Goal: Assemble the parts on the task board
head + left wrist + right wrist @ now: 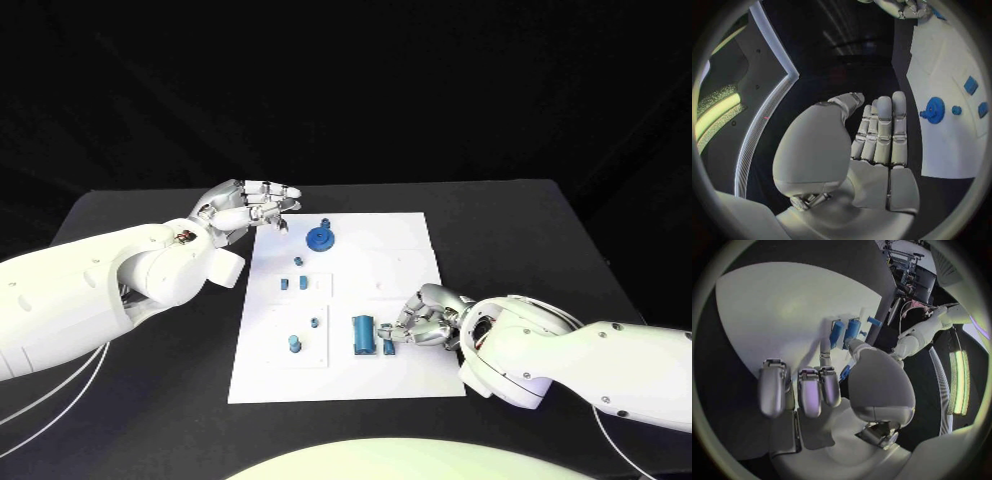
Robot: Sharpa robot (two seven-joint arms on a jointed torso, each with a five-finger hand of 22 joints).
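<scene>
The left robot hand rises through the middle of the left wrist view, palm showing, its fingers straight and side by side, the thumb apart from them; it holds nothing. Beyond the fingers lies the white task board on the black worktop. A blue gear-shaped part stands on the board, with a small round blue part just beside it and two blue block-like parts farther along. The right robot hand shows at the rim, at the board's far end.
</scene>
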